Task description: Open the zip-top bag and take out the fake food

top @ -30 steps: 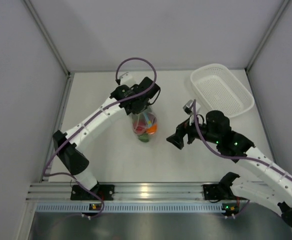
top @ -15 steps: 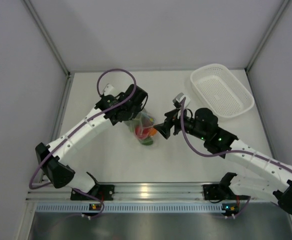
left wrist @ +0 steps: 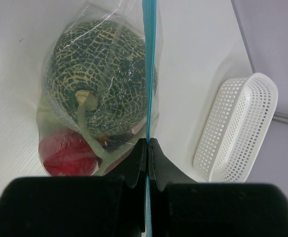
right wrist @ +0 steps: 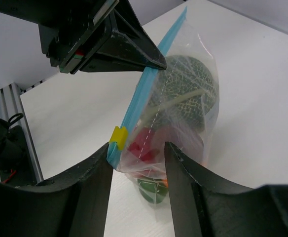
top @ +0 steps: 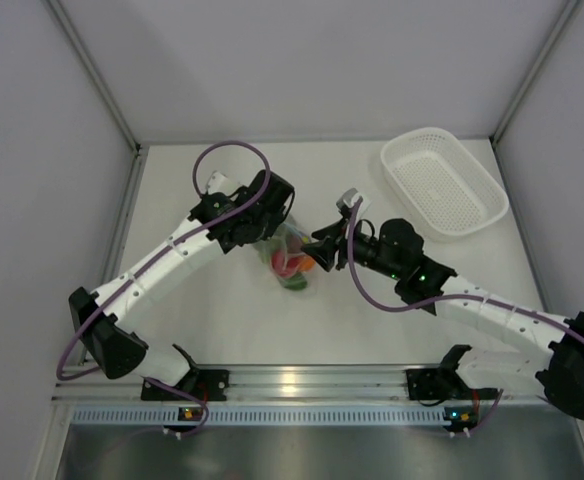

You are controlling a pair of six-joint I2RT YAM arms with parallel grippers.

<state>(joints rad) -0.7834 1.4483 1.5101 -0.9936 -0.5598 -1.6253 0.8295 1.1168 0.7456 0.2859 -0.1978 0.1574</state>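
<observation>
— At table centre, under both arms: where's the bag (top: pixel 290 255) & what's holding it?

— L gripper (left wrist: pixel 147 148) is pinched tight on the blue zip strip (left wrist: pixel 148 59), partway along it. Bag hangs off that strip. Can't tell if its bottom rests on the table (top: pixel 222 320).

— Food out yet?

— No, all inside. Melon (left wrist: pixel 102 74) fills the upper part, red ball (left wrist: pixel 67 158) next to it, orange & green bits lower down, hard to sort through the crinkly plastic. Strip looks sealed along its length.

— R gripper?

— R gripper (right wrist: pixel 136 148) has its fingers about half open & closing, nothing in them. They straddle the bag's corner at the strip's end, w/ the yellow slider (right wrist: pixel 118 135) just beside one finger. Touching or not, can't tell.

— So which step?

— Opening, I'd say, very start of it: one arm anchors the strip, the other lines up on the slider.

— Next move needs?

— Prob. shift R a touch so the slider sits between the fingers, close on it, then draw it along the strip while L holds firm. Snag: L's pinch sits on the slider's path, so it may have to re-grip nearer the far end, or the zip opens only part way.

— Basket (top: pixel 442 180)?

— White one, far R corner, well apart from the bag.
</observation>
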